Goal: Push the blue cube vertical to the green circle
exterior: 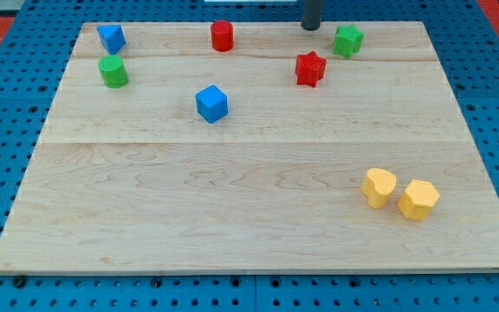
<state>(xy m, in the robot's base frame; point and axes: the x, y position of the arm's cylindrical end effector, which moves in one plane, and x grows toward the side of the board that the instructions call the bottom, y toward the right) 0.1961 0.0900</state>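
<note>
Two yellow wooden blocks (pixel 400 193), of shapes I cannot quite make out, are sitting close together at the lower right of the pale wooden board (pixel 232 225), nearest the camera. Toward the upper left, the blue wooden cube (pixel 211 103) is lying right of and below the green wooden cylinder (pixel 113 71), so the push is apparently not yet begun. My tip (pixel 310 27), a bare rod with no jaws and holding nothing, is standing at the top edge, well apart from both; no writing is showing.
</note>
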